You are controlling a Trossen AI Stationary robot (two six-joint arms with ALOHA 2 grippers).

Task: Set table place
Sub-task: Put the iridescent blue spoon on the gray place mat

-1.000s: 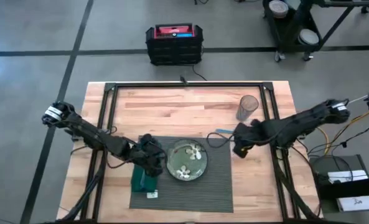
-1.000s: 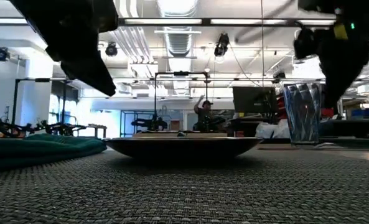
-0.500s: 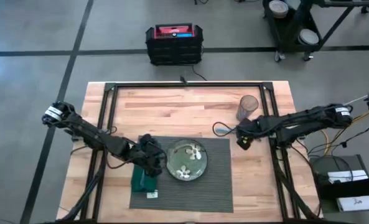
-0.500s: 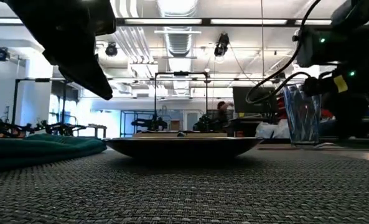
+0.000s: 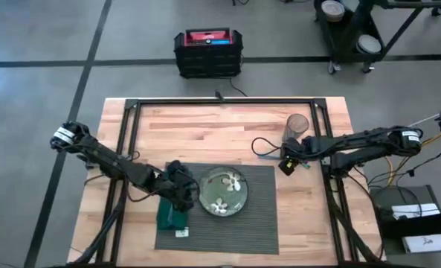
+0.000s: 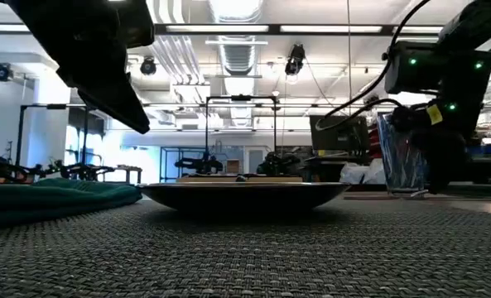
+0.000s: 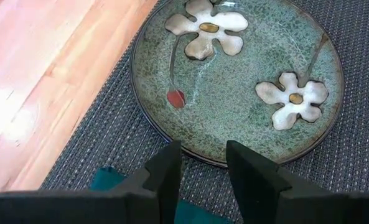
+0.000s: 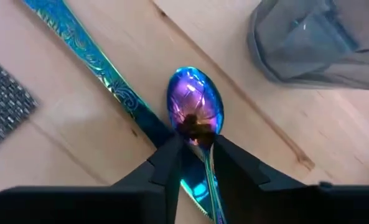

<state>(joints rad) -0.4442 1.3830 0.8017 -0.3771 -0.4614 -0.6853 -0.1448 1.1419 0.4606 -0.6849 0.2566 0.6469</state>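
Since a second ago: right gripper (image 5: pixel 286 164) shifted only slightly, beside the placemat's far right corner, now low over bare wood just beside the glass; right arm stretched flatter across the table edge. Left arm unchanged.

Large light-wood butcher-block table (image 5: pixel 205 130), black frame rail around it. Dark grey ribbed rectangular placemat (image 5: pixel 261 223) lying near the front edge, centre.

Round green speckled ceramic plate with white flower pattern (image 5: pixel 224 192) sitting mid-placemat, flat. Dark green folded cloth napkin (image 5: pixel 168 217) on the placemat's left part, beside the plate, partly under the left gripper.

Left gripper (image 5: pixel 181 195) hovering at the plate's left rim; arm reaching in from the left table edge, elbow bent, wrist tilted down. Wrist view: left fingers (image 7: pixel 165 177) narrowly parted, nothing between them, plate rim just beyond the tips, napkin corner (image 7: pixel 106 179) below.

Right wrist view: right gripper (image 8: pixel 193 152) pointed down, fingers narrowly apart, straddling the neck of an iridescent blue-purple metal spoon (image 8: pixel 195 106); cannot tell whether the pads actually grip it. Second iridescent blue utensil handle (image 8: pixel 91 53) lying on the wood alongside, crossing under the spoon. Clear ribbed drinking glass (image 8: pixel 315 40) upright close by; placemat corner (image 8: pixel 4 99) visible to one side.

Low view: right gripper (image 6: pixel 435 165) standing in front of the glass (image 6: pixel 398 153).
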